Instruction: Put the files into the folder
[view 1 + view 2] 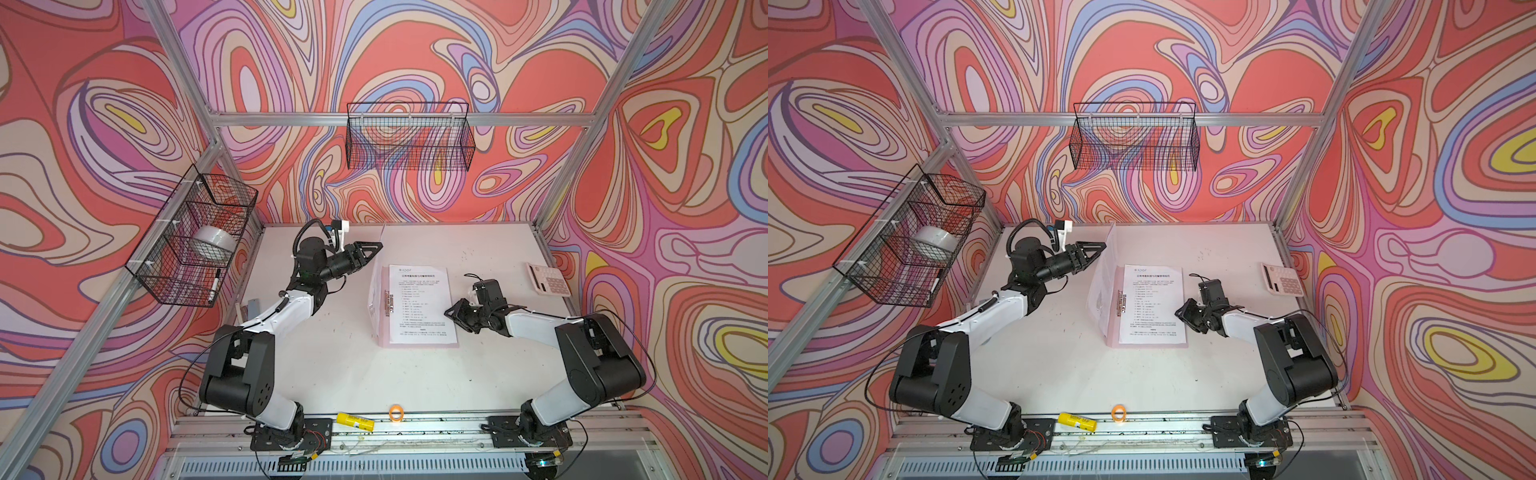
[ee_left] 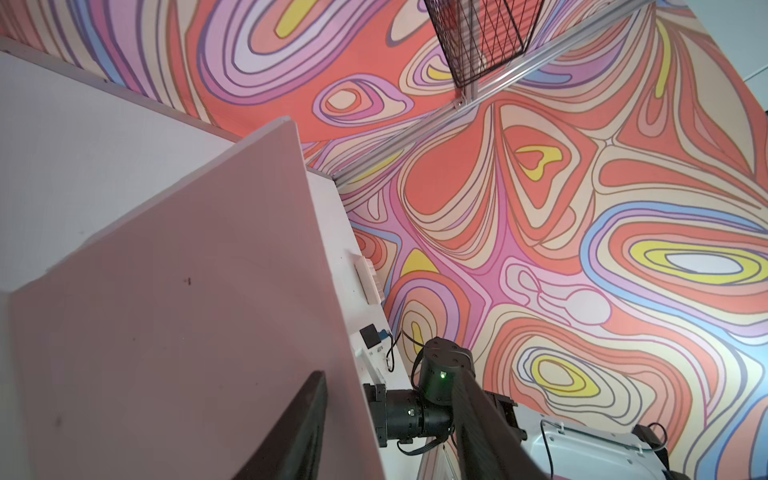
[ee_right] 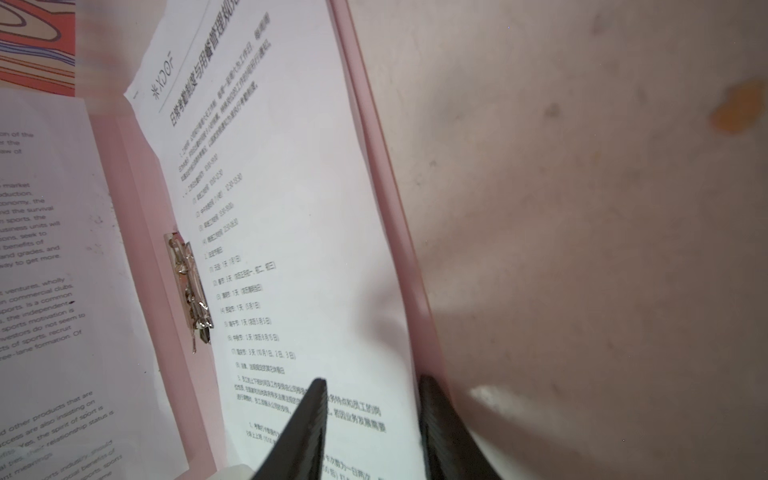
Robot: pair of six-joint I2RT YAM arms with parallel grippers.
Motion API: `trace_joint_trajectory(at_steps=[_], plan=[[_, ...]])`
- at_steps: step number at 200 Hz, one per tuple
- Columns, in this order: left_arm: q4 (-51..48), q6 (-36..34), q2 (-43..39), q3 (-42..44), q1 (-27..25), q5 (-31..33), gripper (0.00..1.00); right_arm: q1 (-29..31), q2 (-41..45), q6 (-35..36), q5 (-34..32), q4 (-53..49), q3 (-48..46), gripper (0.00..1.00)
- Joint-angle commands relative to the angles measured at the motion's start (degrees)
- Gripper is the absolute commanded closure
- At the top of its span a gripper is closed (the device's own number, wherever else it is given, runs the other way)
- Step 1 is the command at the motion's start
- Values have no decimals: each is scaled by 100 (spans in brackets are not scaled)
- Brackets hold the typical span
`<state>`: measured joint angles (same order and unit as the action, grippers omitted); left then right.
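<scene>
The left gripper [image 1: 376,246] is held with fingers parted astride the upright cover of the open pink folder [image 2: 187,311]. The printed files [image 1: 422,303] are laid on its flat half, mid-table. Over their right edge the right gripper [image 3: 372,384] is held spread, empty.

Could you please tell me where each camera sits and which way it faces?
Top views: high over the table, near side, looking down; both arms show, left gripper and right gripper.
Left wrist: behind its open fingers, facing the folder, cover raised; right arm beyond.
Right wrist: over the files, its fingers showing.
Shared: the folder, in all.
</scene>
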<state>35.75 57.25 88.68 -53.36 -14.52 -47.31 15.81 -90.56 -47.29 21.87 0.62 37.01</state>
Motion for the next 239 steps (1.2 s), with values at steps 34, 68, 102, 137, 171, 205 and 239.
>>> trace_joint_trajectory(at_steps=[34, 68, 102, 137, 171, 205, 239], plan=[[231, -172, 778, -371, -785, 288, 56, 9, 29, -106, 134, -113, -396, 62], [-535, -787, 999, -611, -1128, 568, 57, 9, 243, -96, 90, -215, -422, 62], [-846, -1056, 1145, -675, -1303, 706, 57, 1, 338, -62, 39, -346, -353, 62], [-1429, -1555, 1253, -768, -1559, 1205, 58, -42, 652, 85, -227, -768, -221, 62], [-2305, -2178, 1520, -1115, -1978, 1871, 58, -70, 1201, 396, -817, -1492, 90, 62], [-2074, -2002, 1991, -1224, -2060, 1850, 60, -112, 1474, 667, -1275, -2130, 481, 61], [-2225, -2156, 2418, -1391, -2167, 2221, 62, -152, 1620, 895, -1679, -2472, 800, 61]])
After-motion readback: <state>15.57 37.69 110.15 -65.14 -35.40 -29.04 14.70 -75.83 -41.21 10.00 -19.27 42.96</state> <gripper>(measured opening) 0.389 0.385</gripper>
